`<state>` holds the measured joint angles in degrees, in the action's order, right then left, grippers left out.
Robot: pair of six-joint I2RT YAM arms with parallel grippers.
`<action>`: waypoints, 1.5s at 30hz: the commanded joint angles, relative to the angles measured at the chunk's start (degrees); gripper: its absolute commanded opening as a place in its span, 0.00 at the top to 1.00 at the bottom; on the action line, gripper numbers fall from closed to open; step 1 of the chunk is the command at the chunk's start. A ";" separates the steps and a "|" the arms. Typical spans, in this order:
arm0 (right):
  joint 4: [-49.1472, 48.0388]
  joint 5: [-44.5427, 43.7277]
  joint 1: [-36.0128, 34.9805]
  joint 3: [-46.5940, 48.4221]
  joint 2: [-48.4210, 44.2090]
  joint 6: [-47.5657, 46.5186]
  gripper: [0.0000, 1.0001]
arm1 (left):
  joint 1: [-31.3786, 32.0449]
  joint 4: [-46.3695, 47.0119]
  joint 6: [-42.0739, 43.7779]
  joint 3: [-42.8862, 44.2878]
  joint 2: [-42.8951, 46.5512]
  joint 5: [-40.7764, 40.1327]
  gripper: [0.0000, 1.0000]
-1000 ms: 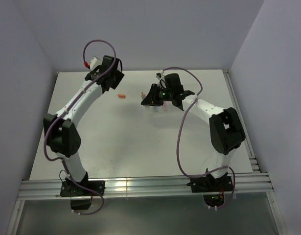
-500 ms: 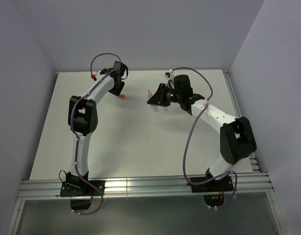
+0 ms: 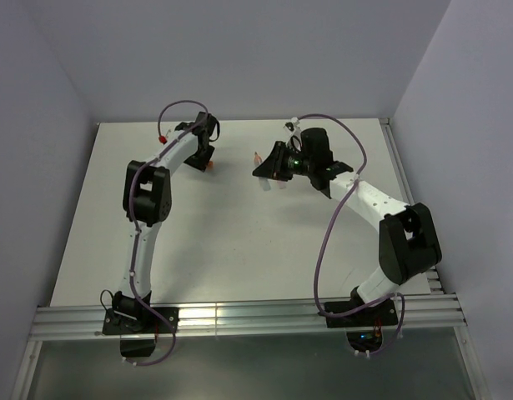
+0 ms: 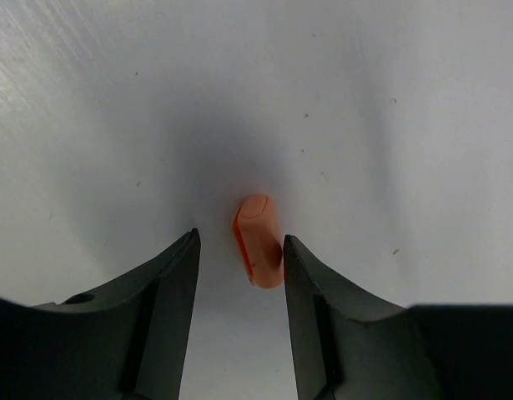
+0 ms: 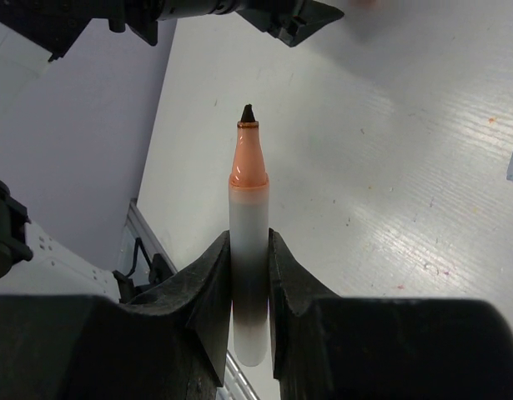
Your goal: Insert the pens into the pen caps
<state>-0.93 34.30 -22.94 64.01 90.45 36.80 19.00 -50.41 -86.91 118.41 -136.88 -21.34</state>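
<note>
At the far part of the white tabletop (image 4: 389, 100), the left hand (image 4: 240, 243) down close to the surface, fingers parted, gripping nothing. Between them, flat on the tabletop, a short orange plastic pen cap (image 4: 259, 242), rounded end pointing away from the wrist. Off-centre in the gap: right up against one finger (image 4: 310, 283), touching or just shy of it, hard to tell; open space toward the other.

To the right of it in the top view, the right hand (image 5: 248, 243) clenched on a stubby clear-whitish plastic pen (image 5: 248, 187) with an orange cone and a dark nib. Gripped at mid-barrel, nib end sticking out past the fingertips, tail end back toward the wrist. Nib aimed toward the far edge of the table, near the orange cap but apart from it.
</note>
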 commanded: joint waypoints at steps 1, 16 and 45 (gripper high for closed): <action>-3.38 1.38 0.61 -0.73 -2.48 0.03 1.00 | 0.16 0.23 -1.15 3.84 -0.49 0.07 0.51; -4.17 2.96 1.14 -0.99 -1.95 0.21 1.00 | 0.07 -2.59 -0.54 7.02 -4.18 0.51 0.53; -3.11 7.34 -0.44 1.56 0.33 0.20 1.00 | -3.27 32.68 16.76 -31.51 23.36 20.42 1.00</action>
<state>-2.17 38.46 -22.52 63.31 90.48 36.51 16.86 -32.62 -76.62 96.20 -125.10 -10.37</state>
